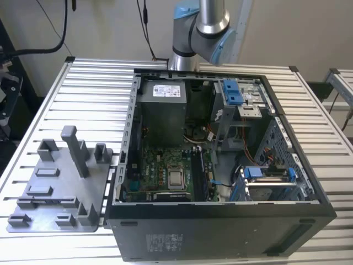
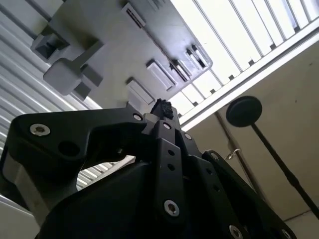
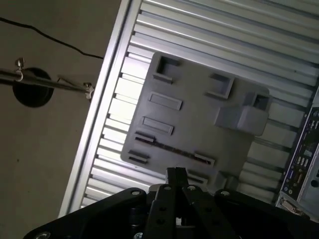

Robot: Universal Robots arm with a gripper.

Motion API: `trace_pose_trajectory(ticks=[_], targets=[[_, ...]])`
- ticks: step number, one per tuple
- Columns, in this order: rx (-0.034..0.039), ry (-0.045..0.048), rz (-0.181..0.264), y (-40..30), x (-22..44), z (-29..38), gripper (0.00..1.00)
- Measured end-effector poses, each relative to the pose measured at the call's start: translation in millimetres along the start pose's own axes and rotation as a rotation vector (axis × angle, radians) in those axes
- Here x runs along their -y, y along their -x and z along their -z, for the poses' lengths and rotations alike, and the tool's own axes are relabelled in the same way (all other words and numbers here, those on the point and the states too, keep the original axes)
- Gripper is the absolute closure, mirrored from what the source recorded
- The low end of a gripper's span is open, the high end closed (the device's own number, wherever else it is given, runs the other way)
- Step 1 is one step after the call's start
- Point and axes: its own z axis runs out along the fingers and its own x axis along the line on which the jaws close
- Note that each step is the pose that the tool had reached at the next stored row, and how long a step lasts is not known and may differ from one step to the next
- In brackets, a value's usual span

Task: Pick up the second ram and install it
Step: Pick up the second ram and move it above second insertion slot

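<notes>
In both wrist views my gripper (image 3: 176, 173) (image 2: 162, 106) hangs well above the grey plastic tray (image 3: 199, 112) (image 2: 114, 45). Its two black fingers are pressed together and hold nothing. The second ram (image 3: 172, 149) is a thin dark strip standing on edge in a long slot of the tray, close to the table's edge. The exterior view shows the same strip, the second ram (image 1: 47, 200), near the front of the tray (image 1: 60, 187). My fingertips sit roughly over that side of the tray, clear of the stick.
The open black computer case (image 1: 220, 221) lies at the exterior view's right of the tray, with the green motherboard (image 1: 160, 165) and its long black slots (image 1: 202, 172) inside. Upright posts (image 1: 74, 149) rise from the tray. The arm's base (image 1: 193, 33) stands behind the case.
</notes>
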Motion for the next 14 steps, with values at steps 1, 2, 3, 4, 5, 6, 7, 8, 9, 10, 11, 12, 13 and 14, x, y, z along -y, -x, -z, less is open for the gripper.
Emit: trace_pose_trajectory(ticks=[1, 2, 3, 4, 5, 6, 7, 8, 9, 10, 11, 12, 13, 14], targets=[[-0.0002, -0.0001, 0.002, 0.7, -0.4, 0.0, 0.89], [-0.0004, -0.0002, 0.004, 1.3, -0.8, 0.1, 0.89], [-0.0003, -0.0003, 0.005, 1.6, -1.2, 0.0, 0.89], [-0.0003, -0.0003, 0.005, 1.6, -1.3, 0.0, 0.89], [-0.0004, -0.0003, 0.006, 1.6, -1.3, 0.0, 0.89], [-0.0003, -0.0003, 0.006, 1.7, -1.4, 0.0, 0.89], [-0.0004, -0.0003, 0.006, 1.7, -1.4, 0.0, 0.89], [-0.0004, -0.0003, 0.006, 1.7, -1.5, 0.0, 0.89], [-0.0004, -0.0003, 0.006, 1.7, -1.5, 0.0, 0.89], [-0.0003, -0.0003, 0.006, 1.7, -1.6, 0.0, 0.89], [-0.0005, -0.0004, 0.007, 1.7, -1.6, 0.0, 0.89], [-0.0006, -0.0004, 0.010, 1.7, -1.6, 0.0, 0.89], [-0.0008, -0.0005, 0.014, 1.8, -1.6, 0.0, 0.89], [-0.0011, -0.0006, 0.019, 1.8, -1.6, 0.0, 0.89]])
